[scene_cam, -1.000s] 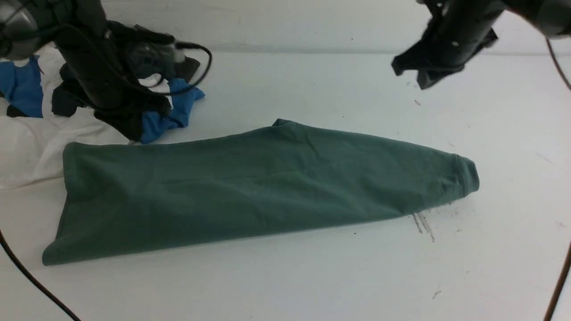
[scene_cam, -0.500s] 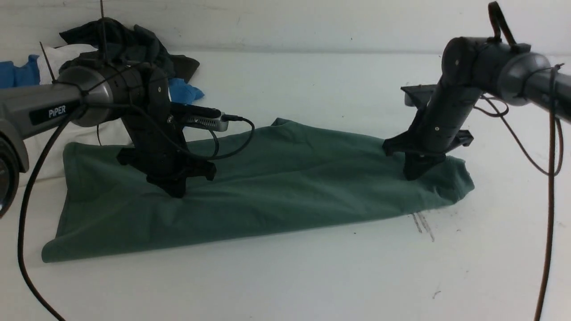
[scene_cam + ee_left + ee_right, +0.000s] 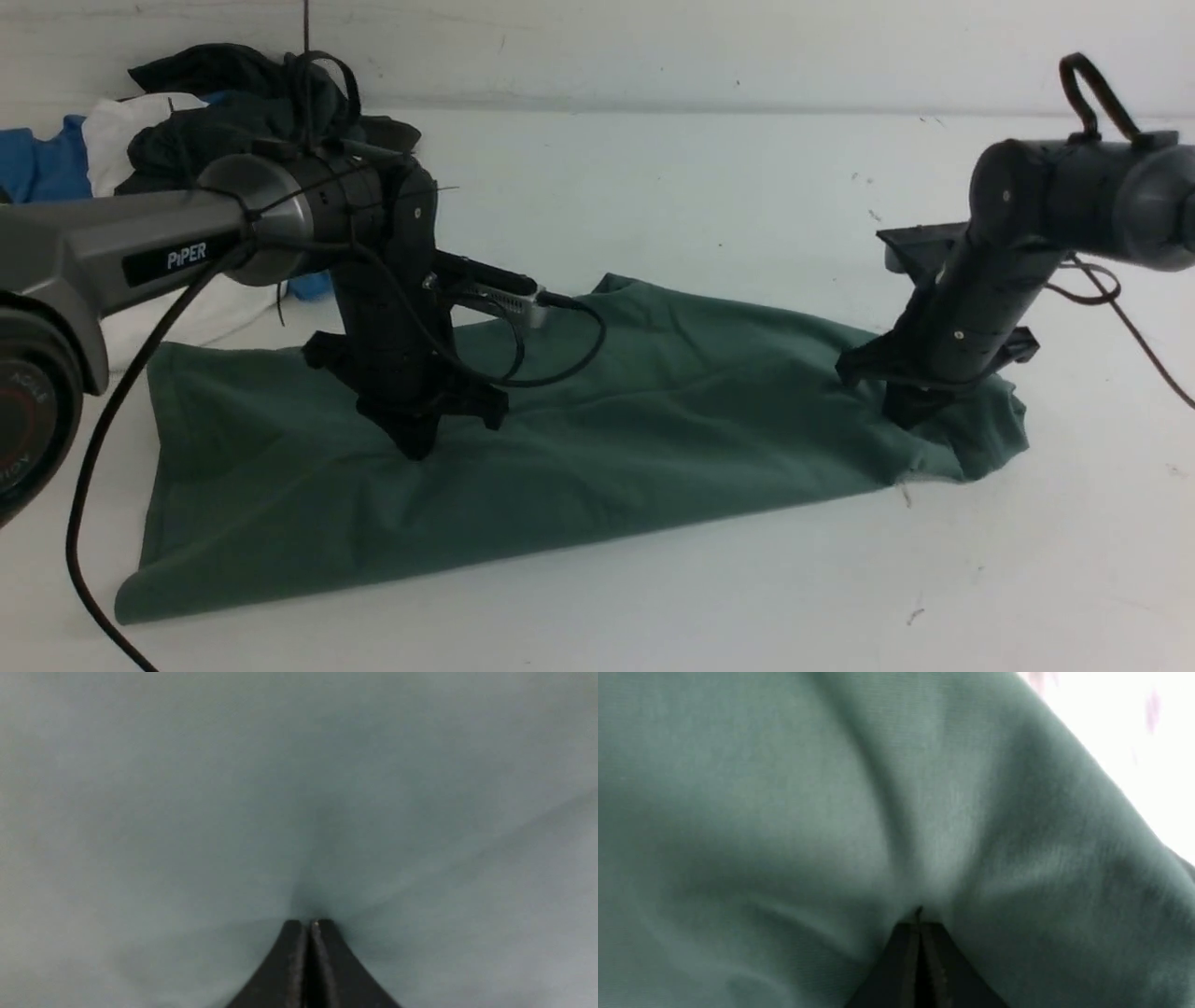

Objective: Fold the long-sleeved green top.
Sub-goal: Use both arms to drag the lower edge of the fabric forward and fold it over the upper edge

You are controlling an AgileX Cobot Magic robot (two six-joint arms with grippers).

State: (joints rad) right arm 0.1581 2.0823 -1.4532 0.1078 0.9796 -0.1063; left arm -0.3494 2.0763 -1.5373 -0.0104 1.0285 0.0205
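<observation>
The green top (image 3: 653, 420) lies as a long, flattened bundle on the white table (image 3: 653, 187), and both claws stand on it from above. The left claw (image 3: 415, 448) has its two jaws pressed together, and its tip pushes into the cloth, which spreads out on every side of it. The right claw (image 3: 907, 418) is also pressed together. Its tip sinks into the cloth close to the narrow end of the top, and that end bunches up just beside the tip, on its outer side. Creases run toward each tip. I cannot tell if any cloth is caught between the jaws. Behind the left claw, well apart from it, is a pile of clothes (image 3: 187, 121) in dark, white and blue.
</observation>
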